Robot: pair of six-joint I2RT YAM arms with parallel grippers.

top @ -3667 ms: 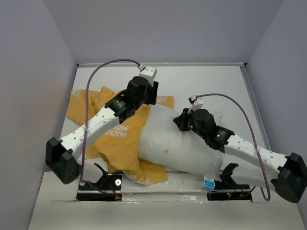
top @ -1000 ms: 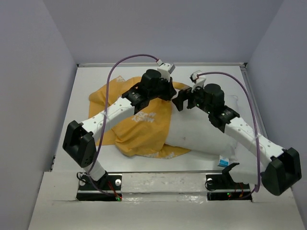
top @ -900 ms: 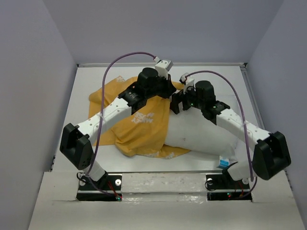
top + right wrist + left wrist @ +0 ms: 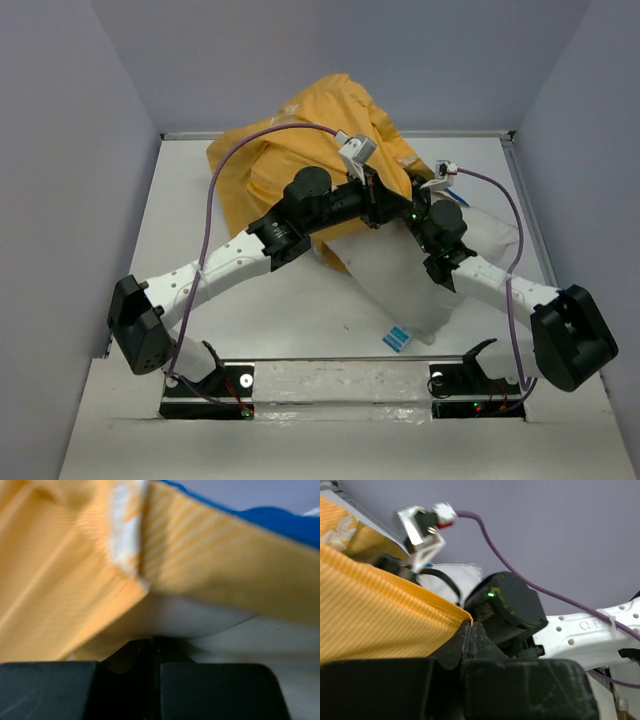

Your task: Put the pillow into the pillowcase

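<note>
Your left pincer [image 4: 471,630] is clamped tight, jaws pressed together on the hemmed edge of the pillowcase [image 4: 300,140]. In the left wrist view the striped orange cloth runs from the left straight into the closed tips. Your right pincer [image 4: 154,645] is closed down as well. Its tips meet where the orange cloth folds over the white pillow [image 4: 410,280], and the cloth appears nipped between them.

From above, both pincers meet close together over the far middle of the bench [image 4: 200,230], the left [image 4: 378,205] just beside the right [image 4: 412,210]. The pillowcase is held up off the bench and billows in a tall orange heap to the far left of them, reaching up in front of the back wall. A strip of its blue face shows at the upper edge of the right wrist view. The pillow slants out from under the orange cloth toward the near right. Its near end rests on the bench, with the blue-and-white tag [image 4: 397,337] at the near corner.
</note>
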